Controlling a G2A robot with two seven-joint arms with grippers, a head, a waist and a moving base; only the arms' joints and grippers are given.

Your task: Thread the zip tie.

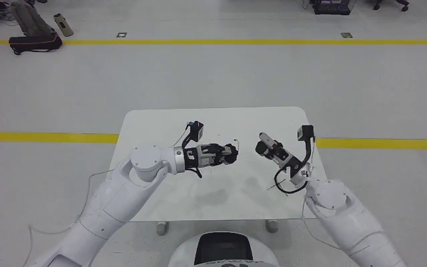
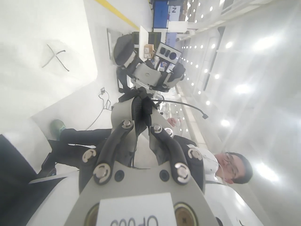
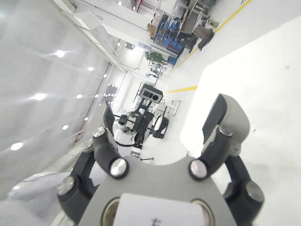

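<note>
White table carries the work; both arms are raised over its middle, their grippers facing each other and apart.

Left gripper: it hangs over the centre of the table, pointing toward the right edge. In its own wrist view the fingers are drawn fully together, the dark pads meeting at the tips. They are pinched on a black zip tie. The strap leaves the fingertips and arcs freely through the air, clear of the table, and ends in a small square head at its far end. How much of the strap lies inside the grip cannot be told.

Right gripper: it is between the centre and the right edge, turned back toward the left gripper. In its own wrist view the two fingers stand wide apart with their ribbed pads exposed, and nothing is between them. It touches neither the black zip tie nor the table.

Two dark zip ties lie flat on the table surface near the right edge, toward the near right corner. One lies across the other in an X. Neither gripper touches them.
</note>
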